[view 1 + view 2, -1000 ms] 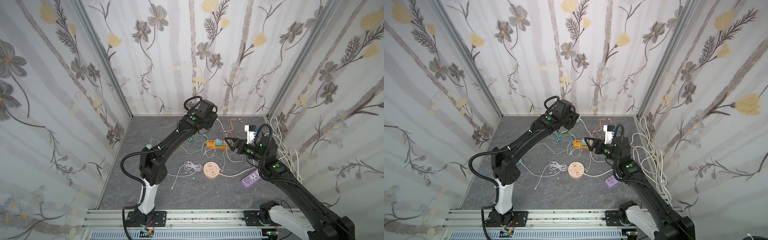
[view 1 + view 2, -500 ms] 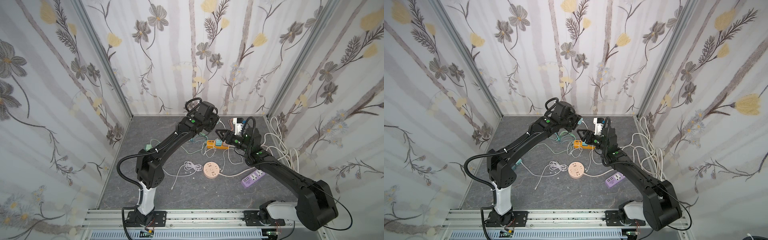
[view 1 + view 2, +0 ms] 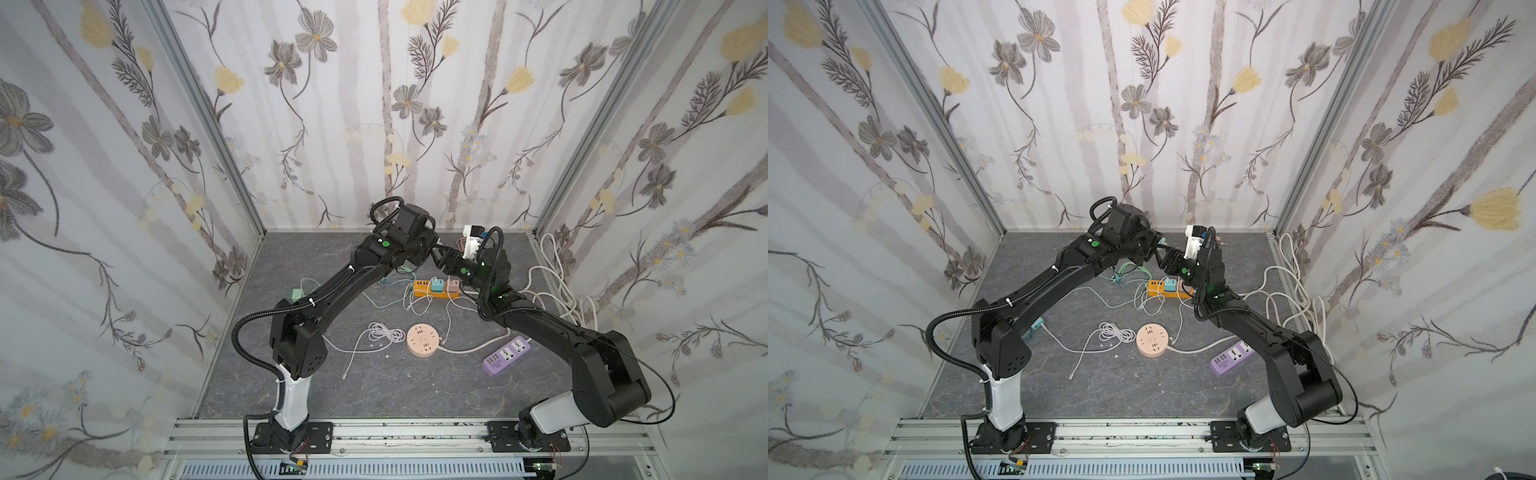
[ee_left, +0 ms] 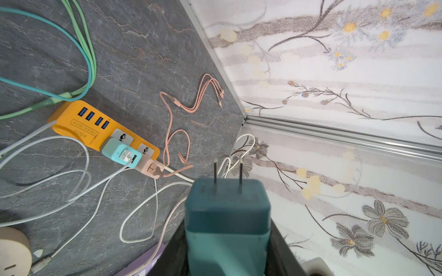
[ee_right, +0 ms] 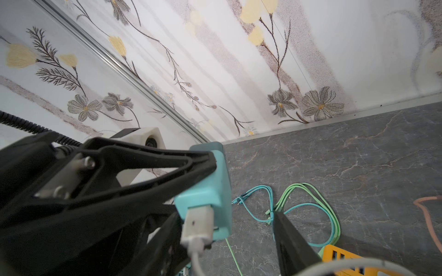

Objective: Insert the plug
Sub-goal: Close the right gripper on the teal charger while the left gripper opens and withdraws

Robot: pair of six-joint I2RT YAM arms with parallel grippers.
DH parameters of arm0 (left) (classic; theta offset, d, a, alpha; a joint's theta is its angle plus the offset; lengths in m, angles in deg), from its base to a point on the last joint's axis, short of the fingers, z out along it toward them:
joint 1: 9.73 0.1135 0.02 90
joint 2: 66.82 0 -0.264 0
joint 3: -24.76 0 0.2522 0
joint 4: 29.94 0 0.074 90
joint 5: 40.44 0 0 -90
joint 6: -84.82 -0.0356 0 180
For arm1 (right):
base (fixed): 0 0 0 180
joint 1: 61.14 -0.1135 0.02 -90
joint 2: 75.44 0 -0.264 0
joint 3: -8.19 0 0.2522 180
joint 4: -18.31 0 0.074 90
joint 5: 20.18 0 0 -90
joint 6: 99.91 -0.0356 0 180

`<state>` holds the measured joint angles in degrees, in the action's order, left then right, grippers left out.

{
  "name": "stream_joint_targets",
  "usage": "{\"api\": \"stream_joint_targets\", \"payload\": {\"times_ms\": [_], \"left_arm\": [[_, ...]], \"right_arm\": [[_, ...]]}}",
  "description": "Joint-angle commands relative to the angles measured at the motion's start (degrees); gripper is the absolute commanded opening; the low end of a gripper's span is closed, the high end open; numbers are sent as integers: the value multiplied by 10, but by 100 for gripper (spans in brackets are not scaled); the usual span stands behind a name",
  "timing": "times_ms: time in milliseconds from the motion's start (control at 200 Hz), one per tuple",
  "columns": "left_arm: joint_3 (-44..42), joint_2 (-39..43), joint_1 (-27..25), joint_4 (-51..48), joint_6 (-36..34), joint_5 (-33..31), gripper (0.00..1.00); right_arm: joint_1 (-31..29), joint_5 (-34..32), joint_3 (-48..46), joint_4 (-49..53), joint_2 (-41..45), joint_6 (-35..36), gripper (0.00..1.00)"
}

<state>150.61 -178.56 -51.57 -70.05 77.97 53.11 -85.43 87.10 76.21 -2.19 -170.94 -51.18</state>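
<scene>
Plug, teal, clamped in left jaws, right jaws open near it; prongs could be skewed from socket if tilted in handover.

Bright, even, diffuse light; only faint, soft shadows lie beside the orange power strip. In the left wrist view that strip is sharp, while the teal plug in front of it is blurred.

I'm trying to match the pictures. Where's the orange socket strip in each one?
In a top view: orange socket strip mid-floor, toward the back wall.
In a top view: the strip again, same spot.
Left wrist: whole strip, beyond the teal plug.
Right wrist: one corner only.
Shared landmark: green cables beside it.
</scene>
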Motion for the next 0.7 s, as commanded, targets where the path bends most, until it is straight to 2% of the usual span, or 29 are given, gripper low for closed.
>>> {"api": "stream_joint_targets", "payload": {"times_ms": [0, 175, 255, 425, 595, 695], "left_arm": [[-3, 6, 0, 18, 3, 9, 0], [-3, 9, -1, 11, -3, 9, 0], [-2, 11, -1, 9, -17, 7, 0], [-2, 14, -1, -2, -35, 5, 0], [-4, 6, -1, 3, -37, 23, 0], [-5, 4, -1, 5, -34, 33, 0]], "right_arm": [[0, 22, 23, -19, -13, 20, 60], [0, 67, 50, 32, -23, 59, 43], [1, 76, 54, 54, -18, 78, 38], [4, 92, 52, 81, 1, 100, 35], [11, 118, 59, 71, 4, 105, 38], [15, 120, 61, 60, 2, 103, 36]]}}
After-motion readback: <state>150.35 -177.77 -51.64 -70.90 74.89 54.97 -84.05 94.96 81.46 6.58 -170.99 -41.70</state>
